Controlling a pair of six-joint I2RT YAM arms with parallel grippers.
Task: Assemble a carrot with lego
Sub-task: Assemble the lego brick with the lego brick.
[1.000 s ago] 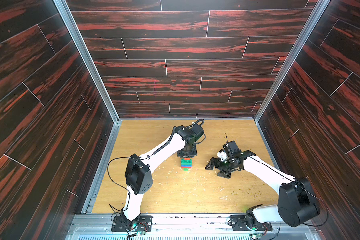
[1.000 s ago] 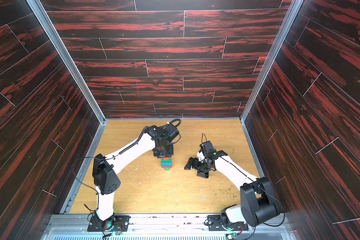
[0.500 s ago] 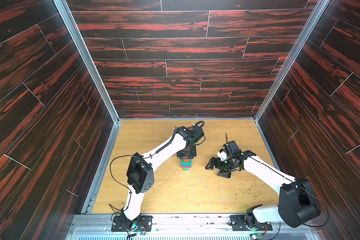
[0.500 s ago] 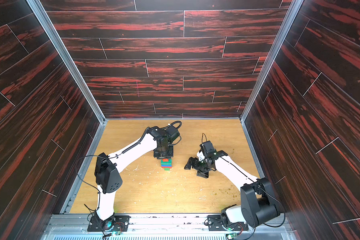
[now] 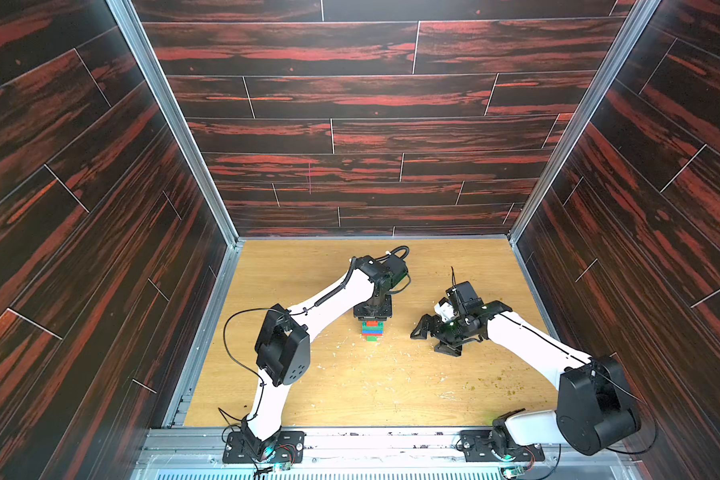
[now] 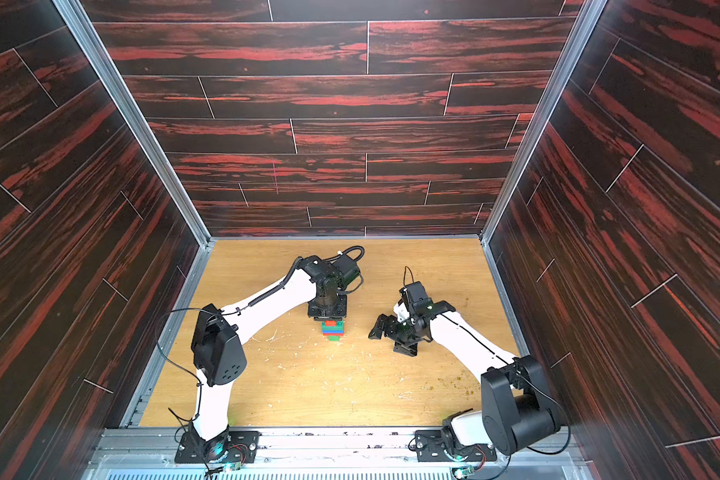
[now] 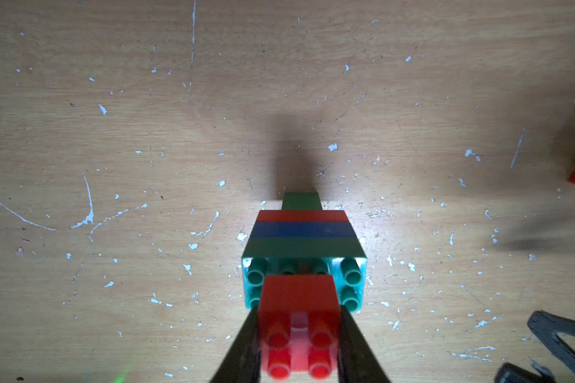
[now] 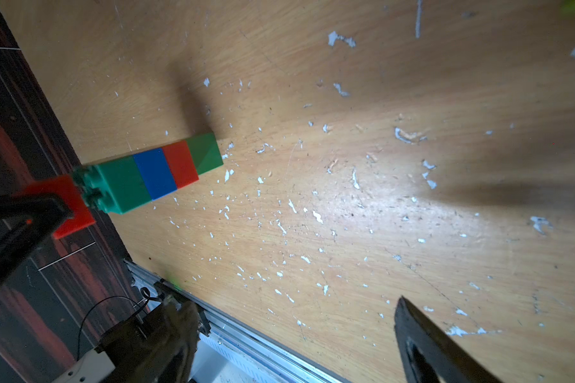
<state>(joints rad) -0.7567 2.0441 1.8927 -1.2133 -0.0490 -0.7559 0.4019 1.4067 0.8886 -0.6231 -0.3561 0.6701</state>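
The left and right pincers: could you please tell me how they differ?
The left pincer is shut on the small red brick atop the stack; the right pincer is open and empty. The left pincer points down over the stack; the right pincer sits beside it, apart. Both are black.

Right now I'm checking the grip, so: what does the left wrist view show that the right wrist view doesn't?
Only the left wrist view: the studs on the top red brick, pinched by the left hand. Only the right wrist view: the carrot side-on, with the aluminium rail beyond it. Both: the teal, blue and red bands, the green tip and the scuffed table.
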